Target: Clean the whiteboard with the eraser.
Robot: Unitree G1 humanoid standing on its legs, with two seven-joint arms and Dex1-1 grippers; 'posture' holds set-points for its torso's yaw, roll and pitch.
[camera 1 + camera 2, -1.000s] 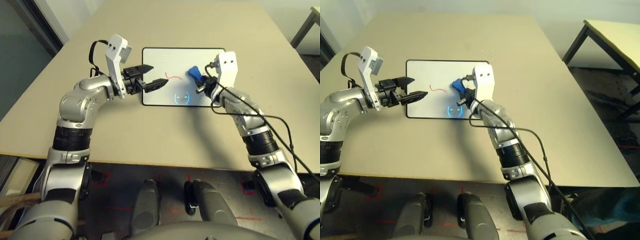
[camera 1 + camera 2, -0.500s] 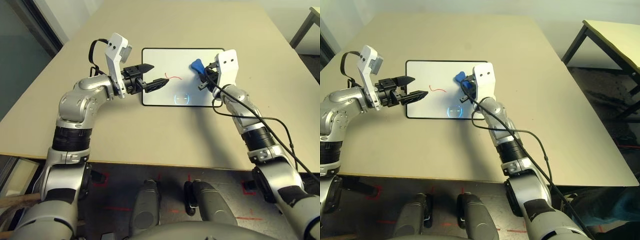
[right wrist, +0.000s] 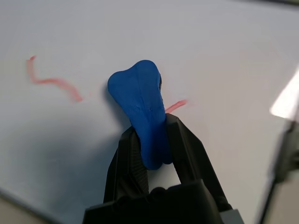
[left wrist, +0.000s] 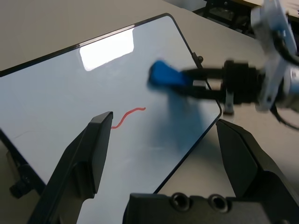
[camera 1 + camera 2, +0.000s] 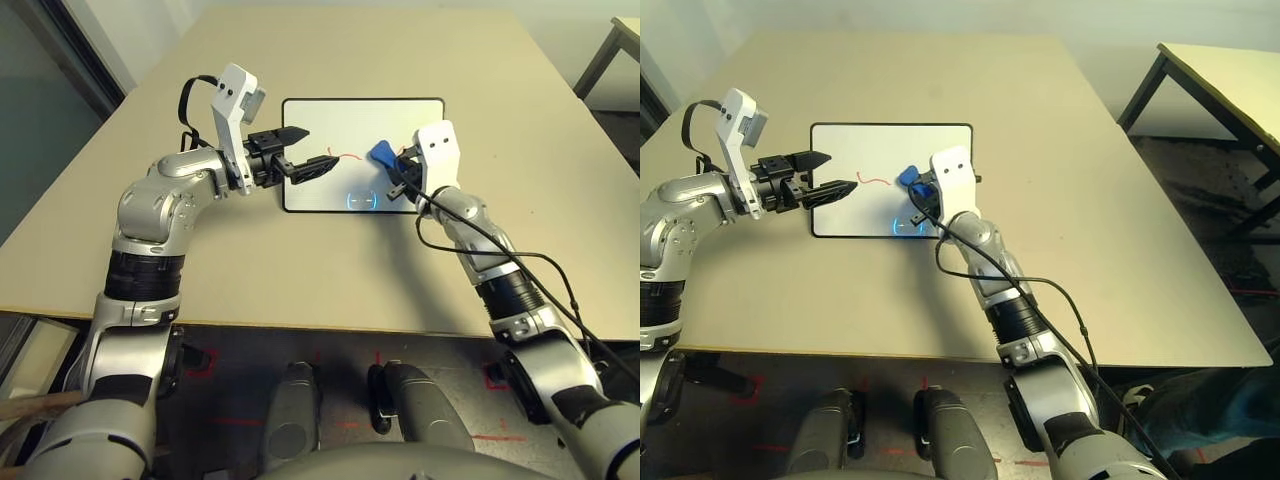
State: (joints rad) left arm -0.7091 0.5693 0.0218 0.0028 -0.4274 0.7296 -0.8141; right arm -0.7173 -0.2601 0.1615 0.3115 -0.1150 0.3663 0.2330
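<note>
The whiteboard [image 5: 330, 125] lies flat on the table, black-framed, with a red squiggle [image 5: 347, 155] near its middle and a faint blue circular mark [image 5: 361, 199] by its near edge. My right gripper [image 5: 392, 170] is shut on the blue eraser [image 5: 381, 152], which sticks out past the fingertips over the board's right half, just right of the squiggle. The right wrist view has the eraser [image 3: 141, 107] pinched at its waist between the fingers [image 3: 189, 151], over red marks. My left gripper [image 5: 308, 150] hangs open over the board's left part, nothing between its fingers [image 4: 88, 158].
The beige table [image 5: 250, 260] has free room all around the board. A second table [image 5: 1230, 75] stands off to the right beyond a gap of floor. A black cable [image 5: 530, 255] trails along my right forearm.
My right gripper, still holding the eraser, shifted slightly away and has now come back, close to the red squiggle. The left gripper has stayed in place.
</note>
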